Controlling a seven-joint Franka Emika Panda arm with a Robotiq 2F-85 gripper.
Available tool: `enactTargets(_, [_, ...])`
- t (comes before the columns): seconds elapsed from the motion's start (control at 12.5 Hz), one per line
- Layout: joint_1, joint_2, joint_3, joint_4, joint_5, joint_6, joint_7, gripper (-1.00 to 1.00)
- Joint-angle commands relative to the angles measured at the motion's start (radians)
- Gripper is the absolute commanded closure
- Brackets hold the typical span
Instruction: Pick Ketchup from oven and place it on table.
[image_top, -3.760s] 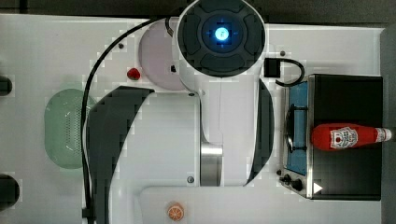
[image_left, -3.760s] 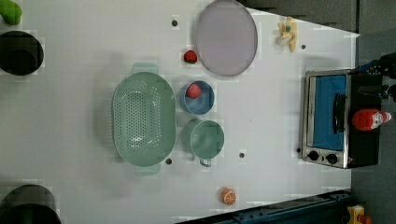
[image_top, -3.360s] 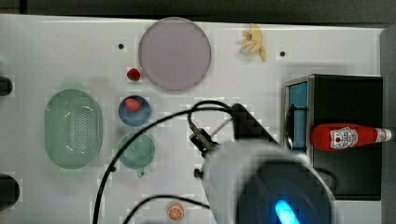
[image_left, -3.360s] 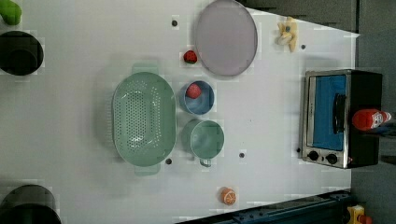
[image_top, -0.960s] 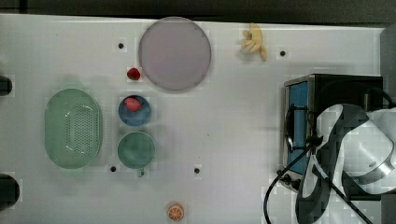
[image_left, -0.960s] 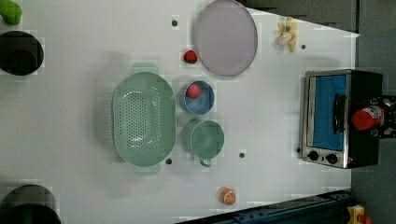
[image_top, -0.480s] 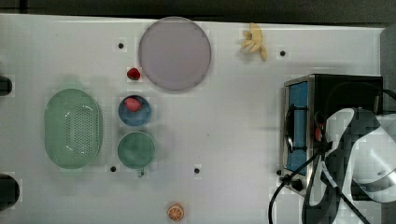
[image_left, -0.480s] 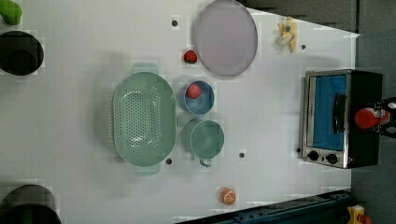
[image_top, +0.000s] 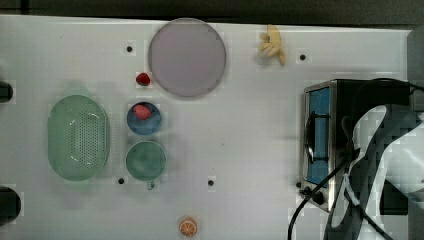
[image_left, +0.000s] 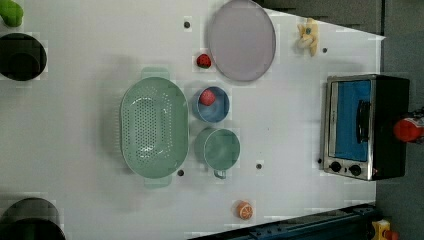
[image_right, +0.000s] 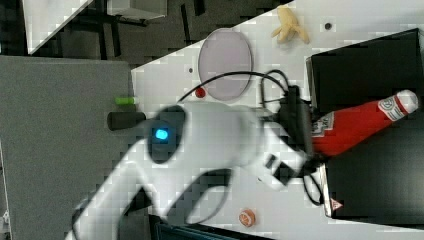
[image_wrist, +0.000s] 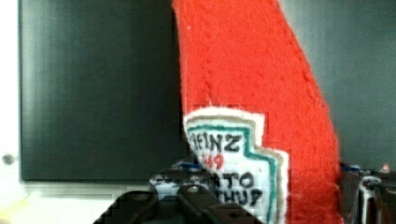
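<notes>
Red ketchup bottle (image_right: 357, 126) is lifted off the black toaster oven (image_right: 372, 75), its label end between the fingers of the pincer (image_right: 300, 131), which looks closed around its lower body, white cap pointing away. Judging by this, the grasp is made; carrying it over and setting it down on the white counter (image_top: 250, 150) remain.

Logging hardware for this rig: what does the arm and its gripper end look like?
The arm has glossy white rounded shells with dark joint sections, and a round dark cap with a glowing blue light. Black cables loop along it to a black wrist block. The gripper parts in the wrist view are black, with a visible screw.
</notes>
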Motion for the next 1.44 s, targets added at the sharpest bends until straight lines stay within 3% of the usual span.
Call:
enactTargets(0.08, [0.074,-0.132,0.064,0.130,-0.009,-0.151,-0.015,-0.29])
enactTargets(0.8, [0.175,-0.199,0.357,0.089,-0.010,-0.205,-0.112,-0.29])
enactTargets(1.12, [0.188,-0.200,0.411,-0.035,-0.010,-0.133,-0.073,-0.29])
enactTargets(1.44, [0.190,-0.196,0.417,-0.266,-0.010,0.071,-0.032,-0.29])
